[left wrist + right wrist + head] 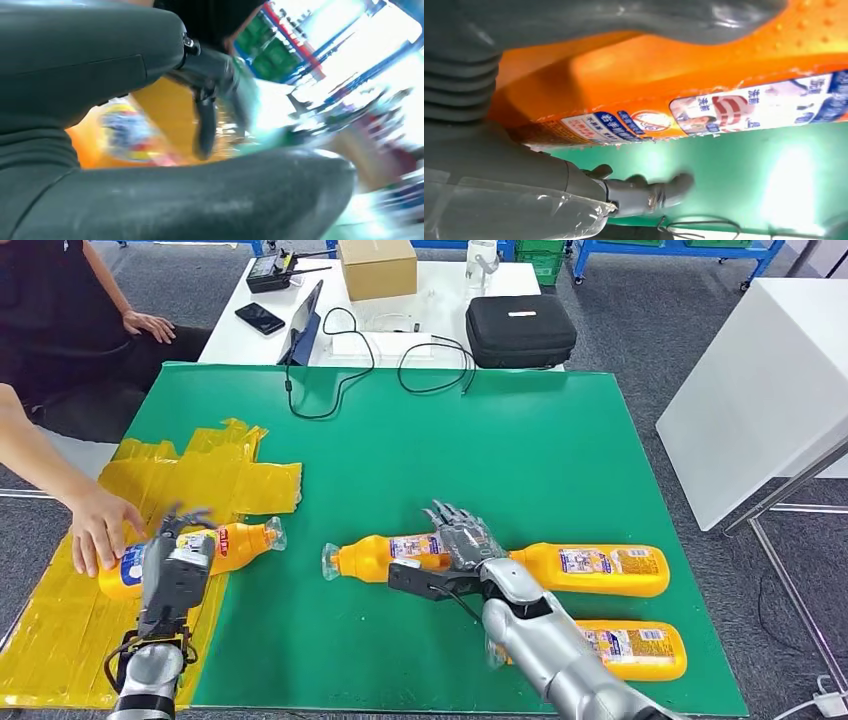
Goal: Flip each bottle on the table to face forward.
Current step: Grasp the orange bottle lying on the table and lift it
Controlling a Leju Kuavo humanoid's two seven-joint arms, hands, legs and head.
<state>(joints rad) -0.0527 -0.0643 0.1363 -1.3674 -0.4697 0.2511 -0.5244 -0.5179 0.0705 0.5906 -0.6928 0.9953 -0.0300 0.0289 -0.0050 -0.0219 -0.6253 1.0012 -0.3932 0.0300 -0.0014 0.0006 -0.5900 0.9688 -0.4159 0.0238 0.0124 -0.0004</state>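
1. The middle bottle (395, 553) lies on its side on the green mat (500, 440) of the tabletop, cap end pointing away from the long bottle (600, 570) that lies end to end with it. The right hand (462, 545) rests over it where the two meet, fingers (455, 518) spread across the top and the thumb low on the near side. A grip this loose could let the rounded body roll out mid-flip, or turn only partway.

2. With the long bottle touching or nearly touching, rotating the middle bottle may drag or knock its neighbour askew. The third bottle (635, 650) lies just nearer the robot than the long bottle and could be swept by the forearm.

3. The left hand (178, 565) sits over the far-left bottle (235, 545), which lies on the yellow sheet (200, 475) at the mat's left edge. A person's hand (100, 530) presses the same bottle's base. The wrist picture is blurred, but the left hand is open and well above the bottle, not curled round it. Two hands on one bottle would risk a pinch or a tug-of-war.

4. The crinkled yellow sheet may slide or bunch under that bottle.
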